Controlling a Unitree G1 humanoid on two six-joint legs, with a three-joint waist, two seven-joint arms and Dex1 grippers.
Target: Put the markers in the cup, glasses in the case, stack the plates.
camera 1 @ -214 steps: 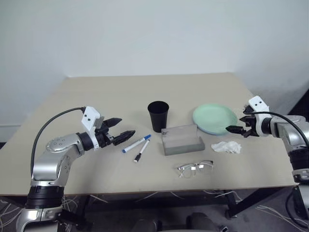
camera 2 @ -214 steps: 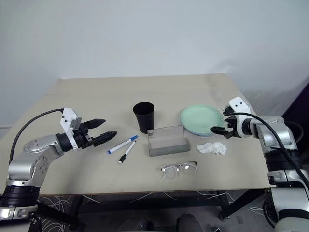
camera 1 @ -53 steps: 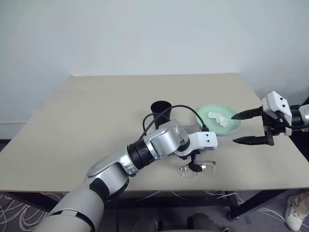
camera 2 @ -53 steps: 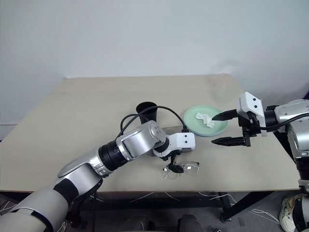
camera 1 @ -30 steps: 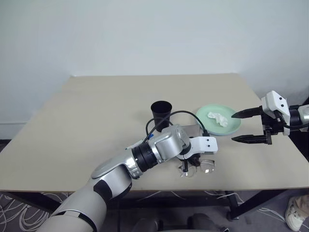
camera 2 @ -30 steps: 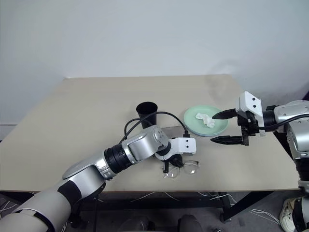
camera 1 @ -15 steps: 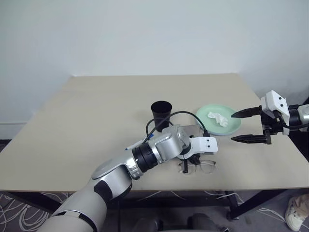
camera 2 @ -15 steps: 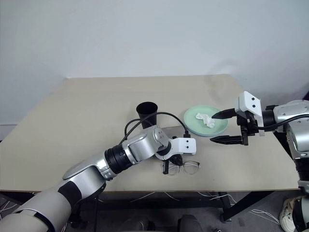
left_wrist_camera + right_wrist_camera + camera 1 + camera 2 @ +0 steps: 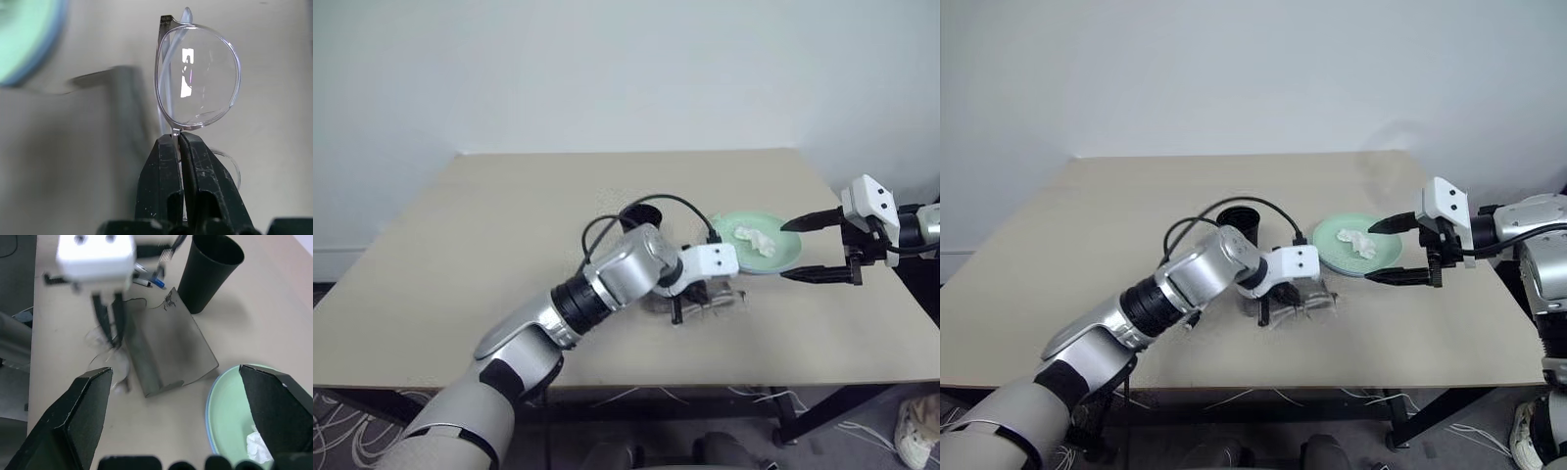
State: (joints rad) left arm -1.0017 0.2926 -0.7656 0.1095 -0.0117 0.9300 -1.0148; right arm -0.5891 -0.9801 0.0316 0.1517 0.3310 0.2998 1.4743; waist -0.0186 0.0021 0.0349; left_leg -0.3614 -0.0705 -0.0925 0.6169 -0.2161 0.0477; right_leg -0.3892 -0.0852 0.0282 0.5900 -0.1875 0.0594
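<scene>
Glasses (image 9: pixel 195 85): lifted off worktop (image 9: pixel 489 225), pinched at bridge by left pincer (image 9: pixel 178 142), carried toward open case (image 9: pixel 166 352). Right pincer (image 9: pixel 818 250): wide, empty.

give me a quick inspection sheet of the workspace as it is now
surface: beige table, bare along its left side.
job's things: glasses pinched at the frame; grey case open beside the black cup; a blue-capped marker on the table near the cup; mint plate stacked on a blue one.
clutter: crumpled white tissue lying on the mint plate.
grippers: left gripper shut on the glasses; right gripper open beside the plates, holding nothing.
cables: black cable looping over the left arm.
surroundings: plain white wall behind the table.
</scene>
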